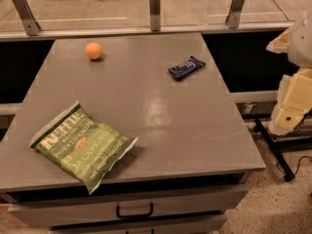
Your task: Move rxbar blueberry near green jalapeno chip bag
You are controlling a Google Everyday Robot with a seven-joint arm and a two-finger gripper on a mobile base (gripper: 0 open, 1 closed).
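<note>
The rxbar blueberry (186,68), a small dark navy wrapper with pale lettering, lies flat on the grey table (185,121) at the back right. The green jalapeno chip bag (82,146), large and crinkled with white lettering, lies at the front left, its lower corner over the table's front edge. My gripper (288,112) shows as pale cream parts at the right edge of the view. It is off the table, to the right of it, and well apart from the bar.
An orange ball (93,51) sits at the back left of the table. A drawer with a black handle (134,211) is below the front edge. A railing with metal posts (154,9) runs behind the table. A black stand (274,150) is on the floor at the right.
</note>
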